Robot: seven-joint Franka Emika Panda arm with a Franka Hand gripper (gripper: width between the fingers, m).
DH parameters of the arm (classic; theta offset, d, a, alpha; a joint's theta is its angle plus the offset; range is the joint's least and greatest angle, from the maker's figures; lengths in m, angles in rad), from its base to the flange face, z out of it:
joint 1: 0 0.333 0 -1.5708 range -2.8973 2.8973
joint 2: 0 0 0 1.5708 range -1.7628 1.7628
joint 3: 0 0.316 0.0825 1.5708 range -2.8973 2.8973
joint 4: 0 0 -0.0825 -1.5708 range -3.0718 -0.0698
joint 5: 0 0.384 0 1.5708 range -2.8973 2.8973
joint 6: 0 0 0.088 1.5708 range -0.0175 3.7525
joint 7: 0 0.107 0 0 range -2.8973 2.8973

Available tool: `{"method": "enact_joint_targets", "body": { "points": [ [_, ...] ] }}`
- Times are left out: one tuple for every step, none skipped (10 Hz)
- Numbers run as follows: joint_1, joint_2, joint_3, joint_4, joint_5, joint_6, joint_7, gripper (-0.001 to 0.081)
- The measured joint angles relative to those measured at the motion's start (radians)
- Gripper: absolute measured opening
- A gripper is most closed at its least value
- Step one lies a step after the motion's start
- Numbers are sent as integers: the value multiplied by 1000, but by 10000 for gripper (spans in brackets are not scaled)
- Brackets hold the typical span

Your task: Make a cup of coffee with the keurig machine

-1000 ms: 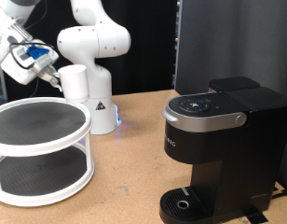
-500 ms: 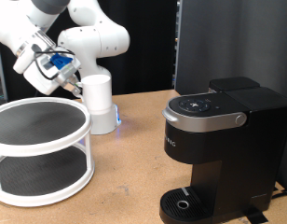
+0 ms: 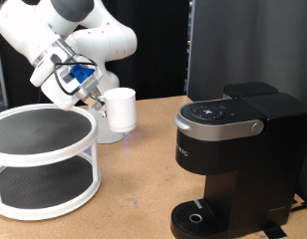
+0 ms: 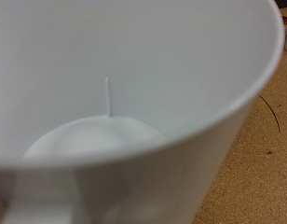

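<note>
The pincer [image 3: 98, 97] hangs in the air near the exterior view's upper left, above the right edge of a white two-tier round stand [image 3: 42, 159] with dark mesh shelves, and it is closed on the cup [image 3: 120, 110], gripping the handle. The cup is carried clear of the worktop [image 3: 144, 169], tilted slightly, its open mouth up and its body hanging to the right of the fingers. It sits between the stand and the keurig machine [image 3: 238, 159], still well apart from the machine and higher than its drip base. The machine stands on the worktop at the exterior view's right, black and boxy, its lid down, a silver-grey band across the top front and a round base [image 3: 197, 216] at the bottom with nothing on it. In the wrist view the white inside of the cup [image 4: 116, 103] fills almost the whole picture, its pale bottom showing low down and a strip of brown worktop [image 4: 260, 159] visible beyond the rim; the fingers themselves do not show there.
</note>
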Motion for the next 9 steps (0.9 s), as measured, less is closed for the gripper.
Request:
{"method": "enact_joint_targets", "body": {
  "points": [
    [0,0,-3,0,0,0,0,71],
    [1,0,-3,-2,0,13,1,71],
    [7,4,-3,-5,4,45,3,71],
    [23,15,-3,-5,17,88,7,71],
    [51,34,-3,-4,38,136,9,71],
    [81,55,-6,1,61,166,10,71],
    [110,73,-11,7,85,190,10,71],
    [134,88,-18,13,96,198,10,71],
    [149,102,-29,20,102,199,10,71]
  ]
}}
